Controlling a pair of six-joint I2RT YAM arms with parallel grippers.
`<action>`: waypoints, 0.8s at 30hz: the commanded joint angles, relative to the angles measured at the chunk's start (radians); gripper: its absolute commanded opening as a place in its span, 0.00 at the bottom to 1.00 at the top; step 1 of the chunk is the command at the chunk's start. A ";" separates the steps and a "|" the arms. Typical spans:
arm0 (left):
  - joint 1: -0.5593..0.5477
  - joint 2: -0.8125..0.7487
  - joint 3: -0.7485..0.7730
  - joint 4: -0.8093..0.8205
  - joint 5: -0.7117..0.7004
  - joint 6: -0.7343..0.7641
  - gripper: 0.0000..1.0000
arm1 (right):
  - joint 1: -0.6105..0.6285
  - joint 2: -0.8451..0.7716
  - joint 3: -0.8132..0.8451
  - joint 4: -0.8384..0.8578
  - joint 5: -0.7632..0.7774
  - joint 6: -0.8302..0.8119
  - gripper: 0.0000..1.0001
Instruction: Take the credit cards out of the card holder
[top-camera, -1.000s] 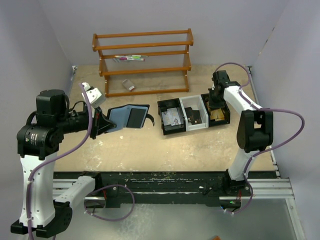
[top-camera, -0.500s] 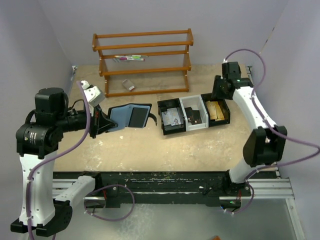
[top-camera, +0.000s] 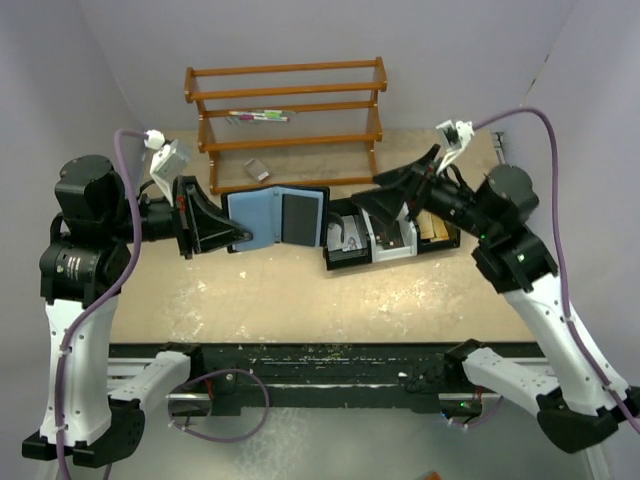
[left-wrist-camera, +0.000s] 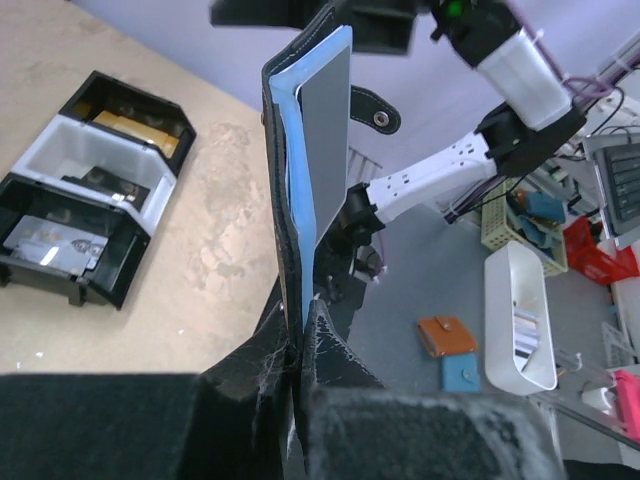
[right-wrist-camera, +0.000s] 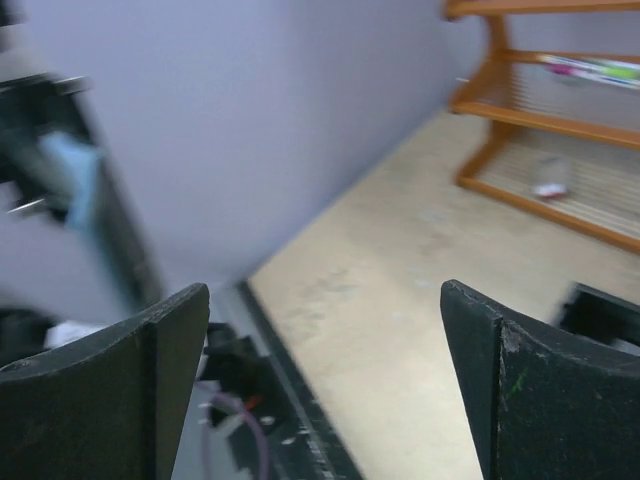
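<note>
From above, the main risk is a knock. The right claw (top-camera: 388, 190), spread wide and empty, points at the card holder (top-camera: 275, 215) from just beside it. A push along that line could twist the holder out of its thin pinch, or catch the strap flap instead of a card. The left claw (top-camera: 243, 236) is clamped on the holder's left edge, its arm reaching rightward and holding the holder open, clear of the surface (top-camera: 300, 300). The right arm leans over the three-compartment tray (top-camera: 345, 265), where orange-tan credit cards (top-camera: 432, 230) lie in the right-end compartment.

At the left wrist, the holder stands upright and edge-on, gripped only at its bottom, so it could swivel or fold shut. I cannot tell whether any card remains in its slots.

The right wrist view is blurred, so overshoot seems possible. Its fingers (right-wrist-camera: 110, 400) stand far apart with nothing between them.
</note>
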 joint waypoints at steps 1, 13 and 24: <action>-0.002 0.002 -0.020 0.301 0.081 -0.244 0.00 | 0.047 -0.111 -0.147 0.388 -0.164 0.265 1.00; -0.001 0.049 0.049 0.143 -0.096 -0.127 0.00 | 0.313 -0.058 -0.232 0.503 -0.004 0.234 0.97; -0.002 0.017 -0.023 0.189 -0.065 -0.163 0.00 | 0.441 0.105 -0.201 0.666 0.074 0.209 0.68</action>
